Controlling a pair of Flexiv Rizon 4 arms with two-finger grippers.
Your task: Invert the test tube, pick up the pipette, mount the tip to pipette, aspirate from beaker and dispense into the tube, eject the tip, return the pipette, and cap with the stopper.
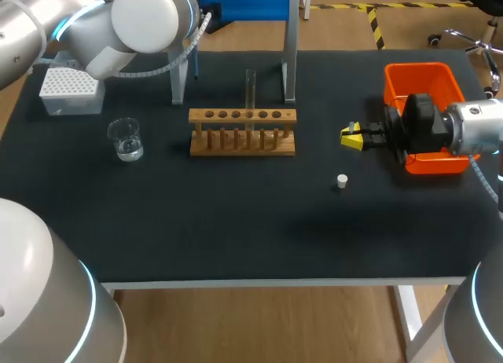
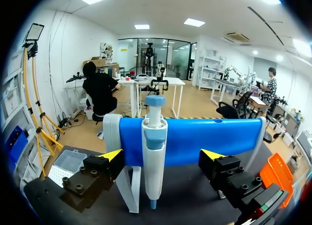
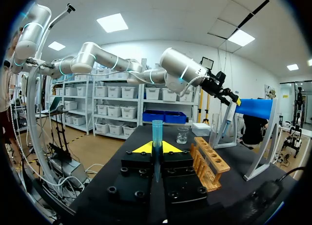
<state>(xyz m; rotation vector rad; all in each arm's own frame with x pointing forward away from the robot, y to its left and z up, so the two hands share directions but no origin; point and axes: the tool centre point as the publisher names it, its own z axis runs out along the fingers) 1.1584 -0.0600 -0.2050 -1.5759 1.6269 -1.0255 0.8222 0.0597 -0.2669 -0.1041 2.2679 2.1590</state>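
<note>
Left gripper: fingers spread wide apart, holding nothing. It faces the pipette, which hangs upright on the blue holder with its narrow end pointing down. The pipette lies ahead of the gripper, in line with the gap between the two fingers, and neither finger touches it. In the head view the left arm comes in from the far left corner and hides this gripper.

Right gripper: level, pointing toward the wooden rack, fingers clamped on a blue pipette tip. The pipette tip stands upright between the yellow tips, and only a short length shows above them. The wrist of this arm covers part of the orange bin at the right side of the table.

Other items:
- Rack: middle of the table, in front of the holder's legs. A thin clear upright shape rises from it. This is the test tube.
- Beaker: left of the rack, holding a little clear liquid.
- Tip box: behind the beaker, near the far left corner.
- Stopper: small and white, alone on the table, near the right gripper on the side toward the front edge.
</note>
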